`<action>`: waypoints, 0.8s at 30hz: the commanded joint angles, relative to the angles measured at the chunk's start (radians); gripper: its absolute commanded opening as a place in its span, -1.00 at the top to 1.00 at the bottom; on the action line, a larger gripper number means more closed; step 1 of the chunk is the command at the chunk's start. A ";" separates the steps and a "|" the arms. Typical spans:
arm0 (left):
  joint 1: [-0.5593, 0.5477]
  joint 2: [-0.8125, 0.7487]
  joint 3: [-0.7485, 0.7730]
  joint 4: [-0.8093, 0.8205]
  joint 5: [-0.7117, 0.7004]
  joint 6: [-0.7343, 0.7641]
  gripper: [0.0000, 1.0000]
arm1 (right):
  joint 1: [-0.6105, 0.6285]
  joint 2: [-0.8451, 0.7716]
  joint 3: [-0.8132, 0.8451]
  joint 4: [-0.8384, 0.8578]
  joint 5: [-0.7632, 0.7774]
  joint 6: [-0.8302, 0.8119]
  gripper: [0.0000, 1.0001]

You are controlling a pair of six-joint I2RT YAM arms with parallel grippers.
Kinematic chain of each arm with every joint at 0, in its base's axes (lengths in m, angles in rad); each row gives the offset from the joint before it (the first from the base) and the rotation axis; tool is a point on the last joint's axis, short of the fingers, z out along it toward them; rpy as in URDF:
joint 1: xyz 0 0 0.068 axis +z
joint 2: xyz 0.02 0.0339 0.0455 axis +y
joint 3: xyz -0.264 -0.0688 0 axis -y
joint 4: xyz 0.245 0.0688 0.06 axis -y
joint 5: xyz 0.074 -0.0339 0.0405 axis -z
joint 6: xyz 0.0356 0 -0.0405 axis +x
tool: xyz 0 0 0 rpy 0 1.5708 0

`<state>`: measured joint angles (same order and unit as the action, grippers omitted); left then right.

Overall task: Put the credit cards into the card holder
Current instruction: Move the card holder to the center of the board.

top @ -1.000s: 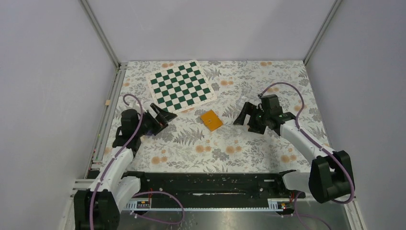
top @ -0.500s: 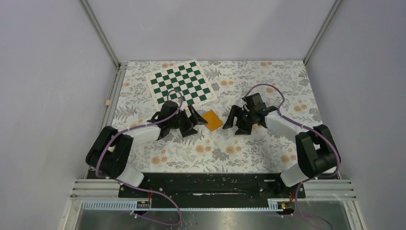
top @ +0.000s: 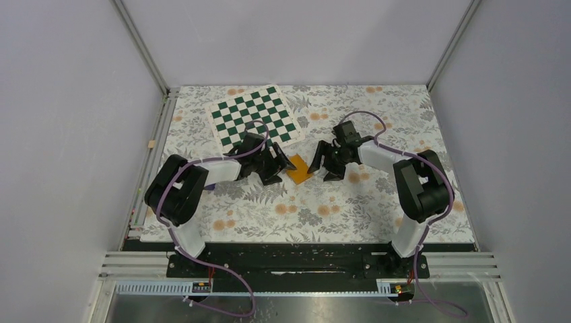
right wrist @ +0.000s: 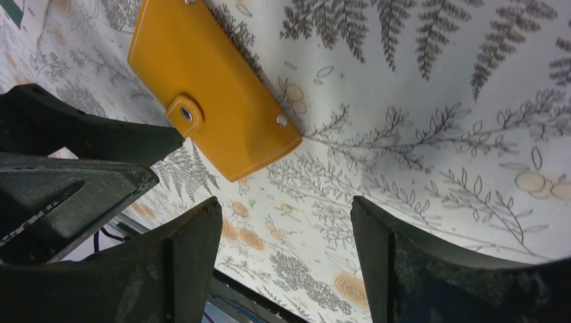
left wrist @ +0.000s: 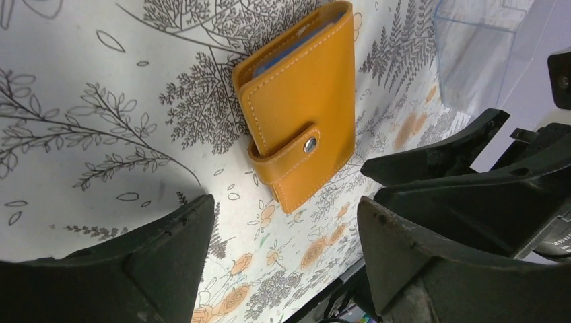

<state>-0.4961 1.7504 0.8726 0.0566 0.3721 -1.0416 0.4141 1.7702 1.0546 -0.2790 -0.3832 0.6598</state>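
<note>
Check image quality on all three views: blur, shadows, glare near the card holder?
Top external: even soft light, no glare, card holder small but sharp. Left wrist: holder's stitching crisp, foreground fingers dark and soft, a grey shadow on the tablecloth beside one of them. Right wrist: holder crisp, fingers dark and soft.

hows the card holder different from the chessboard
The card holder is plain orange; the chessboard is green-and-white checked. The card holder is much smaller than the chessboard. The card holder is a folded wallet with a snap strap; the chessboard is one flat sheet. The card holder lies between the left gripper and right gripper; the chessboard lies farther back. Both rest flat on the floral table.
</note>
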 commanded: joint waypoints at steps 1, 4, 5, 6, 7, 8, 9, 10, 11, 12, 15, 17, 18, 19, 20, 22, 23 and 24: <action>0.016 0.051 0.049 -0.028 -0.062 0.016 -0.51 | 0.010 0.062 0.081 -0.041 0.029 0.006 -0.53; 0.023 0.083 0.068 -0.022 -0.060 0.017 -0.41 | 0.009 0.110 0.130 -0.058 0.029 0.005 -0.53; 0.024 0.093 0.079 -0.025 -0.058 0.022 -0.38 | 0.009 0.119 0.140 -0.060 0.022 0.007 -0.52; 0.023 0.106 0.093 -0.028 -0.054 0.029 -0.36 | 0.009 0.128 0.150 -0.058 0.011 0.014 -0.49; 0.022 0.119 0.111 -0.029 -0.041 0.035 -0.33 | 0.009 0.135 0.155 -0.050 -0.007 0.021 -0.45; 0.022 0.131 0.122 -0.028 -0.032 0.040 -0.29 | 0.009 0.140 0.152 -0.033 -0.032 0.032 -0.41; 0.021 0.143 0.132 -0.026 -0.019 0.043 -0.24 | 0.010 0.145 0.147 -0.009 -0.061 0.043 -0.38; 0.020 0.153 0.137 -0.022 -0.005 0.045 -0.23 | 0.011 0.147 0.137 0.014 -0.083 0.054 -0.36; 0.018 0.160 0.137 -0.014 0.006 0.050 -0.18 | 0.012 0.148 0.121 0.039 -0.106 0.065 -0.33; 0.016 0.164 0.133 -0.001 0.016 0.051 -0.15 | 0.013 0.148 0.114 0.058 -0.124 0.073 -0.30; 0.011 0.167 0.103 0.054 0.052 0.048 -0.04 | 0.023 0.149 0.071 0.120 -0.195 0.091 -0.23; 0.006 0.158 0.076 0.099 0.077 0.041 0.18 | 0.034 0.141 0.046 0.135 -0.227 0.087 -0.22; 0.001 0.153 0.059 0.127 0.091 0.038 0.28 | 0.038 0.133 0.031 0.135 -0.235 0.083 -0.21; -0.002 0.145 0.046 0.145 0.099 0.035 0.34 | 0.043 0.124 0.014 0.138 -0.241 0.080 -0.21; -0.007 0.128 0.032 0.152 0.101 0.039 0.42 | 0.045 0.115 -0.003 0.139 -0.251 0.080 -0.21; -0.013 0.098 0.004 0.155 0.101 0.045 0.65 | 0.048 0.094 -0.039 0.154 -0.277 0.093 -0.21; -0.014 0.079 -0.013 0.154 0.101 0.049 0.74 | 0.049 0.081 -0.053 0.156 -0.287 0.096 -0.20; -0.015 0.059 -0.036 0.152 0.098 0.053 0.83 | 0.049 0.063 -0.065 0.147 -0.288 0.094 -0.20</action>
<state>-0.4988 1.8847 0.9028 0.1787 0.4469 -1.0157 0.4515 1.9003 1.0412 -0.1368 -0.6067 0.7387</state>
